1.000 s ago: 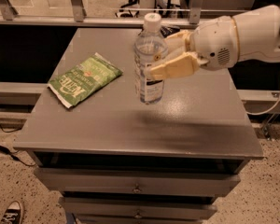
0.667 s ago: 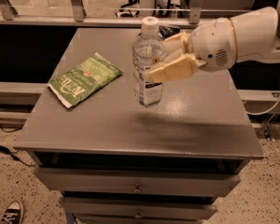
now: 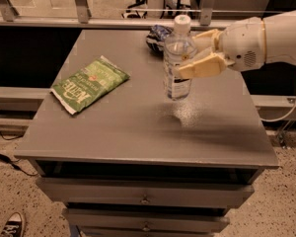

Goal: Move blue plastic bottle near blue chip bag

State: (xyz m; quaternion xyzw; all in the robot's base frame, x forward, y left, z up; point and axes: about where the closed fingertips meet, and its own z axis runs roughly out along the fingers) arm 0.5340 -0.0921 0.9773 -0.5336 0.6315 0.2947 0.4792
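Note:
The blue plastic bottle is clear with a white cap and a white label. It is upright over the back middle of the grey table, and its shadow lies just below its base. My gripper reaches in from the right and is shut on the bottle's body, with one tan finger in front and the other behind. The blue chip bag, small, dark and wrinkled, lies at the table's back edge, just behind and to the left of the bottle and partly hidden by it.
A larger flat green chip bag lies on the left part of the table. A metal railing runs behind the table. Drawers sit under the tabletop. A shoe is on the floor at the lower left.
My gripper has carried the bottle to the right. The blue chip bag, hidden behind the bottle before, now shows at its left.

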